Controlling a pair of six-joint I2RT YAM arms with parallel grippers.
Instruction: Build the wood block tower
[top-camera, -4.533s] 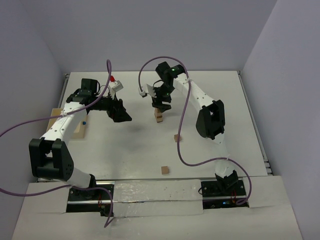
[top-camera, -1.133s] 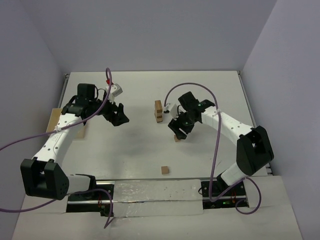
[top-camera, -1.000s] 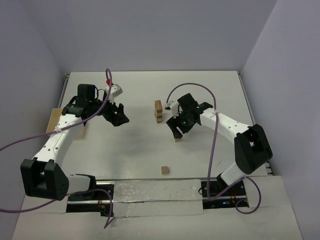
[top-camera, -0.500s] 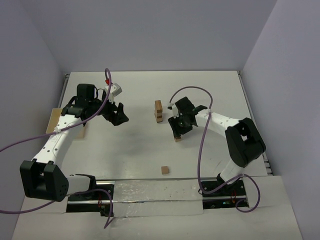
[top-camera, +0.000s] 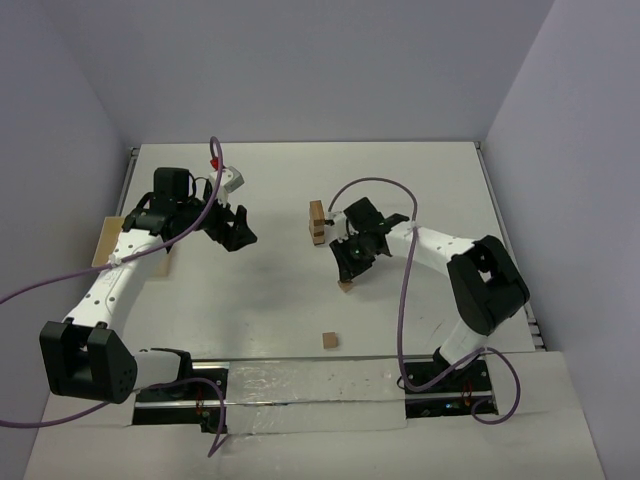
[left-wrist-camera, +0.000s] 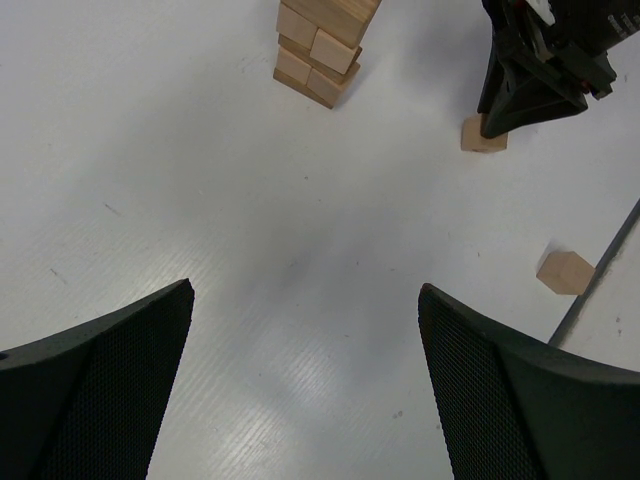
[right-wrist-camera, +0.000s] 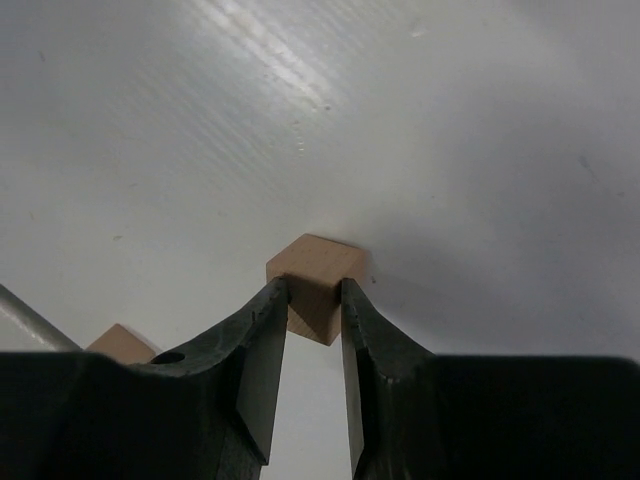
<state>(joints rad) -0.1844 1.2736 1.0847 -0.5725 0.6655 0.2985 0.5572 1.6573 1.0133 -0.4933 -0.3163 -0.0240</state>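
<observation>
Tan wood is the whole business here: 1 small cube (right-wrist-camera: 312, 278) sits on the white bench (right-wrist-camera: 450, 120) with the right gripper (right-wrist-camera: 313, 300) down over it. Its 2 dark fingers (right-wrist-camera: 262, 340) press against opposite faces, so they read as closed on the cube, which by its shadow looks to be resting on the bench rather than lifted. In the top view that cube lies toward the near edge and slightly right of the tower (top-camera: 317, 222), near it but apart. The tower stands upright around the middle of the bench, several layers high; the exact count is too small to tell. A second loose cube (top-camera: 327, 340) waits well apart, close to the near edge. The left gripper (top-camera: 236, 228) hangs above the bench to the left of the tower, and its wrist view shows its fingers (left-wrist-camera: 100, 380) spread wide with nothing between them. The step in hand looks like a shift of the gripped cube toward the other loose one. The next move, as I judge it, calls for a low move toward the near edge, to beside the second loose cube. The cube then needs setting next to the other one and a gentle release. Any sideways brush from the fingers could topple so narrow a stack.
</observation>
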